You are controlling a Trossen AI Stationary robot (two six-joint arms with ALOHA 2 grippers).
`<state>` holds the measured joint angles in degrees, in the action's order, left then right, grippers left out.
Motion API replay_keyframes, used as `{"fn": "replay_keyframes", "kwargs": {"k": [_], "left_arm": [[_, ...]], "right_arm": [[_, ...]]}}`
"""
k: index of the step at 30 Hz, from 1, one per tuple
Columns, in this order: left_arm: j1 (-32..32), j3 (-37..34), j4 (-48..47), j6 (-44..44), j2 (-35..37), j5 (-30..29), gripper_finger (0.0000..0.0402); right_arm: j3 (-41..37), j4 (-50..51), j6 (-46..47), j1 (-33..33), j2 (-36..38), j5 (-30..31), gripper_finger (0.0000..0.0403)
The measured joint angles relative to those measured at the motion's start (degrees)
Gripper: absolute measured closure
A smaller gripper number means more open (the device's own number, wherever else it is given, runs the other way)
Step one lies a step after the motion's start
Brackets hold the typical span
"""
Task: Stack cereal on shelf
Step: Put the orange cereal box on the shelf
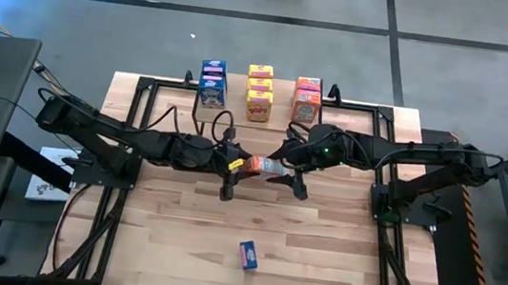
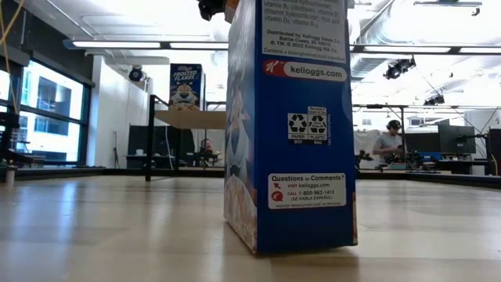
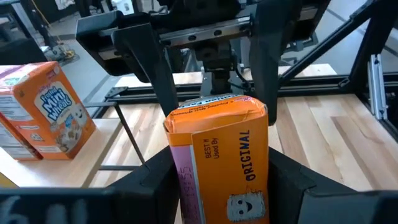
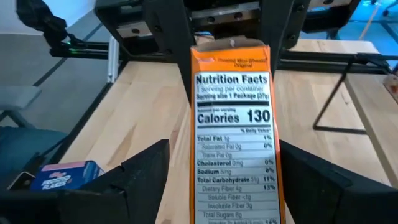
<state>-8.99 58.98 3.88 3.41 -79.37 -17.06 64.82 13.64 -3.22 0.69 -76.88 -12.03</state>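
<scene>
Both grippers meet over the middle of the table (image 1: 318, 255), sharing one orange cereal box (image 1: 257, 165) between them.

Left gripper (image 1: 240, 167) is closed tight on the near end of that box, its dark fingers (image 3: 155, 180) pressing the two broad faces; right gripper (image 1: 282, 170) faces it from the other side with its jaws spread wide around the far end, fingers (image 4: 140, 171) standing clear of the cardboard. At the far edge of the table, the shelf (image 1: 257, 114) carries a blue stack (image 1: 213, 82) on the left, a yellow stack (image 1: 260, 91) in the middle and an orange stack (image 1: 307, 99) on the right. One blue box (image 1: 248, 254) stands alone near the front edge, well apart from both arms, filling much of the low view.
</scene>
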Motion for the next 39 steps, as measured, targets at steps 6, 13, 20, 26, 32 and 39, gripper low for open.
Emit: {"fn": "replay_keyframes", "kwargs": {"k": [6,13,20,26,32,39], "left_arm": [[0.0,0.0,0.3,0.3,0.0,0.0,0.0238],[0.0,0.0,0.4,0.1,0.0,0.0,0.0238],[0.0,0.0,0.6,-1.6,0.0,0.0,0.0238],[0.0,0.0,0.7,-2.7,0.0,0.0,0.0238],[-0.1,0.0,1.2,-3.6,0.0,-1.5,0.0238],[-0.1,-0.1,3.9,-5.1,0.0,-2.5,0.0238]], "right_arm": [[0.0,0.7,0.0,0.0,0.0,1.9,0.016],[0.0,0.7,0.8,0.0,0.0,1.9,0.02],[-0.1,0.7,0.9,0.0,0.0,1.7,0.0215],[0.0,0.7,1.3,0.0,0.0,1.7,0.0217],[0.0,0.6,2.1,0.0,0.0,1.8,0.0217],[0.0,0.5,1.9,0.0,0.1,2.0,0.0218]]}}
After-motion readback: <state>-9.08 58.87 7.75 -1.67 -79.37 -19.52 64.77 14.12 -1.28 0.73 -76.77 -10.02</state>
